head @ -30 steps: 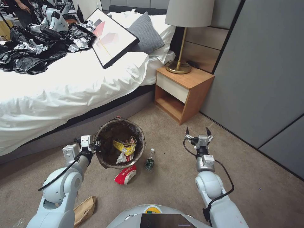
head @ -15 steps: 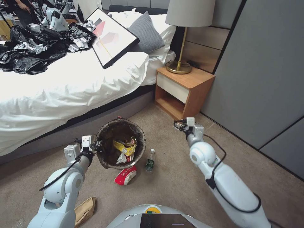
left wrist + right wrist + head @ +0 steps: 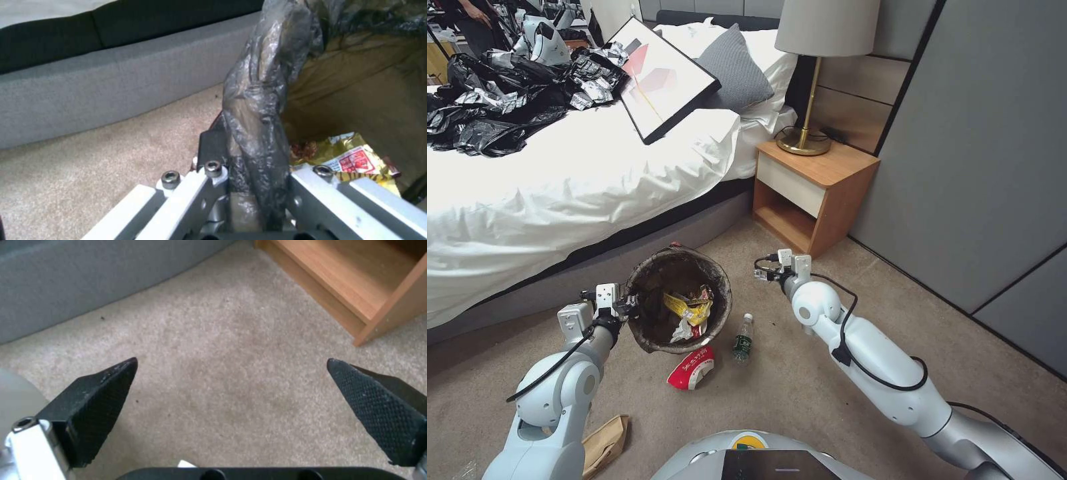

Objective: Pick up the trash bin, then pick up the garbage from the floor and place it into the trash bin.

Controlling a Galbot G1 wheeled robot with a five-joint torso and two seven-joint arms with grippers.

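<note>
Head view first: the right arm has swung in over the last second. It was stretched out over open carpet near the wall side; now the right gripper (image 3: 768, 272) hangs beyond the clear bottle (image 3: 742, 339), between the trash bin (image 3: 679, 300) and the nightstand (image 3: 810, 193). The left gripper (image 3: 624, 305) hasn't budged, clamped on the bin's near-left rim. A red-and-white snack packet (image 3: 691, 368) lies just past the bin's front edge, and a brown paper bag (image 3: 604, 441) sits back by the left arm.

Left wrist view: jaws pinched together on the bag-lined rim (image 3: 260, 110), with a yellow wrapper (image 3: 351, 163) already inside.

Right wrist view: the right gripper's (image 3: 231, 396) jaws are spread wide with only bare carpet between them, nightstand corner off past one fingertip. So my guess is it's lining up for the bottle, but nothing's caught yet.
</note>
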